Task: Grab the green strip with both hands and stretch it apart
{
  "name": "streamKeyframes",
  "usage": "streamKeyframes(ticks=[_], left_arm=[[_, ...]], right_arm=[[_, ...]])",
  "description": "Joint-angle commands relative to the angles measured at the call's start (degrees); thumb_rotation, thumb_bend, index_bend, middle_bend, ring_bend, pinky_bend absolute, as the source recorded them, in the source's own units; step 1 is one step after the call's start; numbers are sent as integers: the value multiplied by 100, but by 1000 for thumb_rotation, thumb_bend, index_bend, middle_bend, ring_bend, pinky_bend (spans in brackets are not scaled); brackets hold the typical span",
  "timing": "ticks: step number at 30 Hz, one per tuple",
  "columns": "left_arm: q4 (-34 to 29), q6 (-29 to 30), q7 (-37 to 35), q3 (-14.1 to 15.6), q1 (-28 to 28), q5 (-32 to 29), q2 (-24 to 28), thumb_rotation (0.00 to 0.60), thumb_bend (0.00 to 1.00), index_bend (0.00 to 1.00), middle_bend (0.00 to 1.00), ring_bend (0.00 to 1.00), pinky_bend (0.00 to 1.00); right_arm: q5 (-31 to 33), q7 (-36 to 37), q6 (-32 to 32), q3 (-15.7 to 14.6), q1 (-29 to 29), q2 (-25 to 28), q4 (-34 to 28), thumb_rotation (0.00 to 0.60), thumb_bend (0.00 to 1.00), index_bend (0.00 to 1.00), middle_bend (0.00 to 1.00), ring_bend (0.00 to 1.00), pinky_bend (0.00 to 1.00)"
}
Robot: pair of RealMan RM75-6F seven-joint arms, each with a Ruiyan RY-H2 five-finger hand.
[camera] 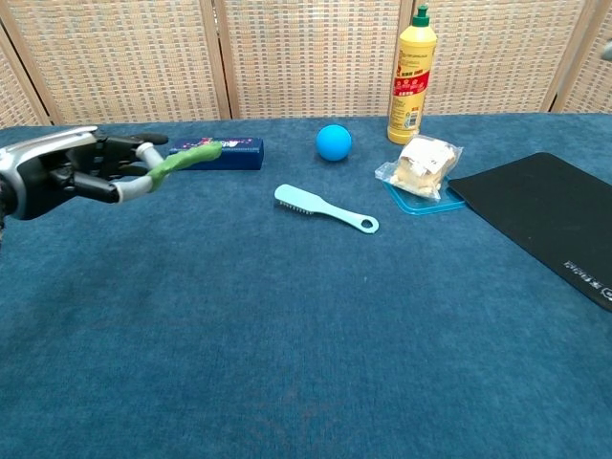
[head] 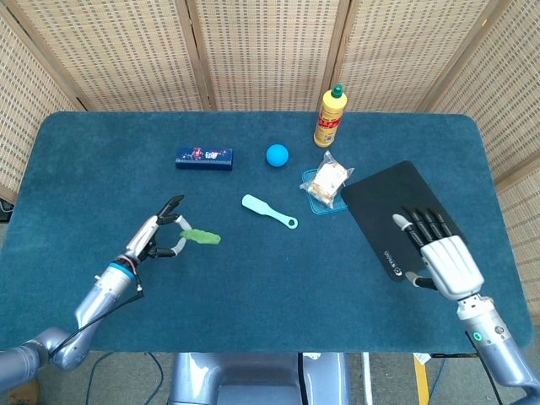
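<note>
Left hand (head: 156,239), lower left of head view, pinches one end of the green strip (head: 201,237) between thumb and a finger; other fingers loosely spread. Strip sticks out to the right of the hand, lifted clear of the desk (head: 253,287) in the chest view. Right hand (head: 440,256), lower right of head view, holds nothing, fingers straight and apart, hovering over the black mat (head: 396,215). Only a fingertip of it shows in the chest view, at the upper right edge.

Risks, as judged: the pinch is at the strip's very end, so it may slip free when pulled. The hands are well apart, and a sagging free end would be hard for the right hand to catch.

Count: one green strip, one mat, one yellow bottle (head: 330,116), one blue ball (head: 277,154), one dark blue box (head: 204,158), one light blue brush (head: 268,211), one bagged snack (head: 326,180) on a blue tray.
</note>
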Motion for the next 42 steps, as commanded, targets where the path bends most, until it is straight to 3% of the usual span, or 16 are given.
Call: streamKeyframes(ticks=[1, 6, 12, 18, 25, 42], left_arm=[[-14, -73, -218, -69, -199, 77, -220, 600, 501, 751, 0, 0, 0], [-98, -365, -449, -190, -461, -79, -380, 600, 508, 755, 0, 0, 0], [43, -778, -579, -324, -772, -377, -707, 600, 508, 757, 0, 0, 0], [187, -952, -714, -431, -993, -474, -1016, 600, 513, 758, 0, 0, 0], [269, -1050, -778, -446, -1107, -521, -1191, 600, 516, 760, 0, 0, 0], [246, -1220, -318, -530, -1371, -785, -1550, 600, 523, 761, 0, 0, 0]], right_arm=[[-710, 828, 50, 47, 557, -188, 618, 600, 0, 177, 0, 0, 0], [-1019, 1556, 45, 101, 1089, -555, 1241, 600, 0, 240, 0, 0, 0], [-1247, 1659, 27, 74, 1500, -868, 1463, 600, 0, 321, 0, 0, 0], [-1317, 1442, -166, -12, 1770, -982, 1311, 600, 3, 356, 0, 0, 0], [-1053, 1213, -458, -18, 1952, -1224, 1101, 600, 84, 360, 0, 0, 0], [-702, 950, -710, 61, 2358, -1714, 1093, 600, 217, 445, 0, 0, 0]])
